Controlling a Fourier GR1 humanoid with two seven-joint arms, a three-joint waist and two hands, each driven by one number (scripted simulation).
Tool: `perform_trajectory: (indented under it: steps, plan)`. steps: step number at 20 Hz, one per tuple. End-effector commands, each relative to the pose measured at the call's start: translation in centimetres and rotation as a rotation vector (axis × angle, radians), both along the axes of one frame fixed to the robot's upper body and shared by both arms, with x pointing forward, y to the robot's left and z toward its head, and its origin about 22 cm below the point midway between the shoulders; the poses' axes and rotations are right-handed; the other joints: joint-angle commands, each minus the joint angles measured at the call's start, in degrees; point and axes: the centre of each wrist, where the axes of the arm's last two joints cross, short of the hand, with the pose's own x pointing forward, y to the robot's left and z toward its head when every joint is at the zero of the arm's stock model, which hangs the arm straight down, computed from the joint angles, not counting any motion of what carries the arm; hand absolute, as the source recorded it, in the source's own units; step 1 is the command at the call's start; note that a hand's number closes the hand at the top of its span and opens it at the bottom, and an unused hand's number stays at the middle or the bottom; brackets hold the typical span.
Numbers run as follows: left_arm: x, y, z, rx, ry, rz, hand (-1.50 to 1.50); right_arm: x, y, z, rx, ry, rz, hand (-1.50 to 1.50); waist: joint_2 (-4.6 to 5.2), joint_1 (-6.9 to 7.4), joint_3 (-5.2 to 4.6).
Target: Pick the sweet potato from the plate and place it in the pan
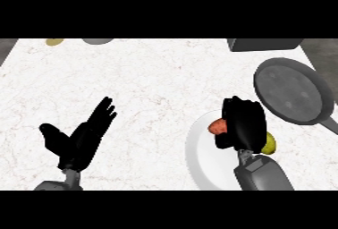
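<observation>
An orange sweet potato (217, 126) lies on the white plate (201, 154) at the lower right. My right hand (243, 125) is over the plate with its fingers curled around the sweet potato, hiding most of it. A yellow-green object (269, 144) peeks out from under the hand's right side on the plate. The dark grey pan (290, 89) sits at the right, above the plate, with its handle (329, 124) running to the right edge. My left hand (82, 136) rests open at the lower left, fingers up.
A dark box-like object (264, 44) stands at the counter's back right. A grey round object (98, 40) and a small yellow object (54, 42) lie at the back left edge of the white marble counter (152, 89).
</observation>
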Motion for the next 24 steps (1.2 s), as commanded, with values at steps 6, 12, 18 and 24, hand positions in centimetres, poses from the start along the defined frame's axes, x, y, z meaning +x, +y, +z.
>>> perform_trajectory:
  steps: [6, 12, 18, 24]
  plan:
    - [0.3, -0.2, -0.1, -0.003, -0.008, -0.054, 0.0, -0.6, 2.1, 6.5, 0.487, -0.356, -0.265, 1.5, 0.44, 3.49, -0.16]
    - [1.6, -0.6, 0.2, 0.016, -0.014, -0.048, 0.0, 0.7, -1.6, 4.6, 0.643, -0.455, -0.346, 1.5, 0.59, 2.83, -0.14]
    - [1.2, 0.1, -0.1, 0.015, -0.036, -0.038, 0.0, 3.3, -8.3, 1.0, 0.472, -0.431, -0.375, 1.5, 0.56, 3.08, -0.18]
    - [0.7, -0.2, 0.3, -0.015, 0.004, -0.059, 0.0, 7.6, -12.7, 0.3, 0.392, -0.514, -0.43, 1.5, 0.66, 3.61, -0.16]
